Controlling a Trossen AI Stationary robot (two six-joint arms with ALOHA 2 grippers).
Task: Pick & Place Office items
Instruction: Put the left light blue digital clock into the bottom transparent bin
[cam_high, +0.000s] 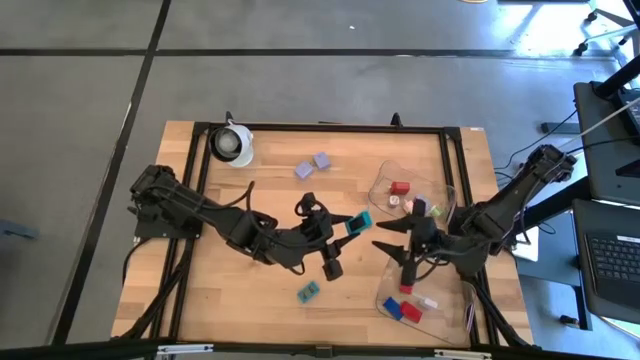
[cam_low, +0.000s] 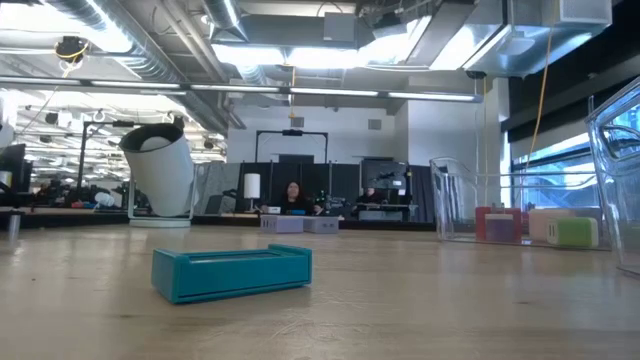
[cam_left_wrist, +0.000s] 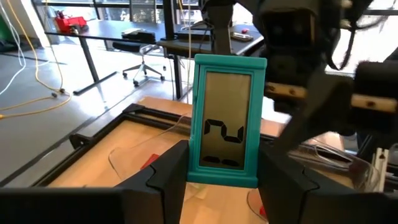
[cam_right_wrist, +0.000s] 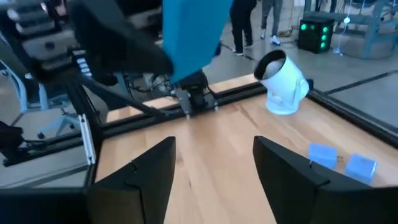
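My left gripper (cam_high: 345, 227) (cam_left_wrist: 224, 182) is shut on a teal frame-like piece (cam_left_wrist: 227, 118) (cam_high: 358, 224), held above the table's middle. My right gripper (cam_high: 386, 238) (cam_right_wrist: 214, 165) stands open just right of it, pointing at it, with nothing between its fingers; the piece shows blurred (cam_right_wrist: 189, 37) ahead of it. Another teal piece (cam_high: 308, 291) (cam_low: 232, 272) lies flat on the table nearer the front. Two lavender blocks (cam_high: 304, 170) (cam_high: 321, 160) lie at the far middle. My left gripper pinches the teal piece's lower end (cam_left_wrist: 221, 174) between its two fingers (cam_left_wrist: 168, 171), one on each long side. The fingers come nearly level from the table's left. The piece stands upright beyond them, lifted clear of the table.
A white round object (cam_high: 233, 144) (cam_low: 160, 170) stands at the far left. A clear tray (cam_high: 385, 172) at the right holds red, white and green pieces; a second clear tray (cam_high: 383, 290) near the front right holds blue, red and white pieces.
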